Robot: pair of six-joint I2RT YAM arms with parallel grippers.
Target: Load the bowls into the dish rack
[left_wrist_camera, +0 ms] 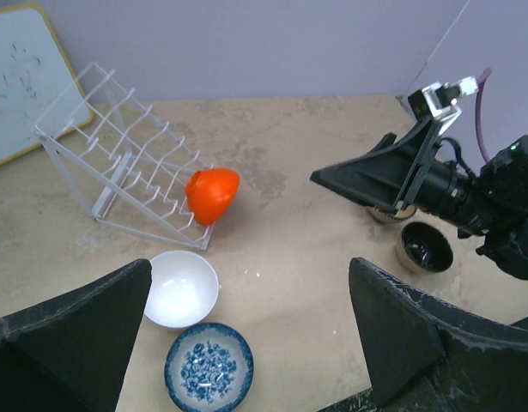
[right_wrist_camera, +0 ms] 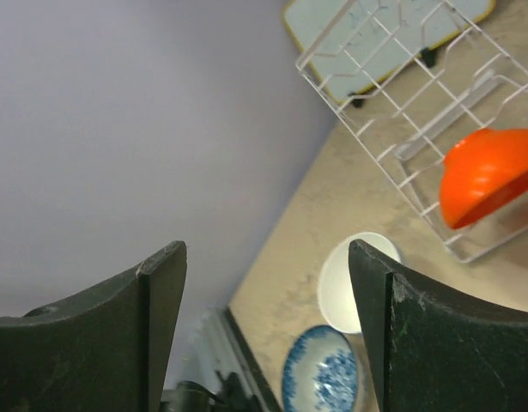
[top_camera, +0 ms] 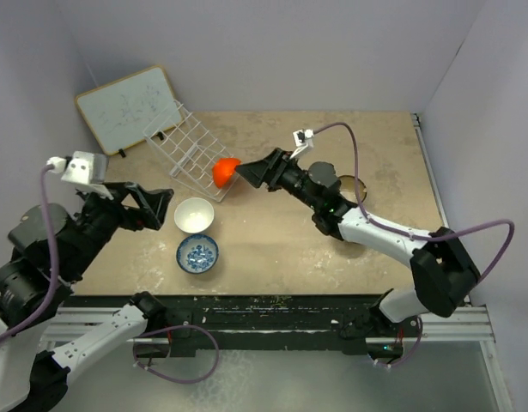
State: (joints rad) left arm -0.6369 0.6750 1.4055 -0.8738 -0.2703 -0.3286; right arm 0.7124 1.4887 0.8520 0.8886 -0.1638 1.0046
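From where I stand, the left gripper point(top_camera: 165, 206) hangs over the near left of the beige tabletop point(top_camera: 272, 249), jaws spread wide and nothing between them. At the far left a wood-framed whiteboard point(top_camera: 126, 107) stands propped up by the wall. Just right of it sits the white wire dish rack point(top_camera: 182, 142), slanted with its far end raised.

Close to the left gripper, a plain white round bowl point(top_camera: 194, 215) and a blue-and-white patterned bowl point(top_camera: 197, 255) sit just beside each other, neither loaded yet. The glossy orange-red bowl point(top_camera: 225, 172) is tipped on its side at the rack's near right corner, perched on the last wires. The right gripper point(top_camera: 248, 174) is near it, jaws well apart and holding nothing. Further right, a glossy black bowl point(left_wrist_camera: 427, 247) and a brown bowl with a pale rim point(top_camera: 349, 183), partly hidden by the arm, wait on the table.

My worry is the orange-red bowl. It looks barely seated at the end of the rack, so a brush from the right fingers could roll it back onto the table. The rack looks light, and a push on its low end might slide it towards the whiteboard. On the left, the two bowls are so close together that closing on the white one's rim may shove the patterned one. A smooth glazed rim could also slip out of a two-finger pinch on the way up
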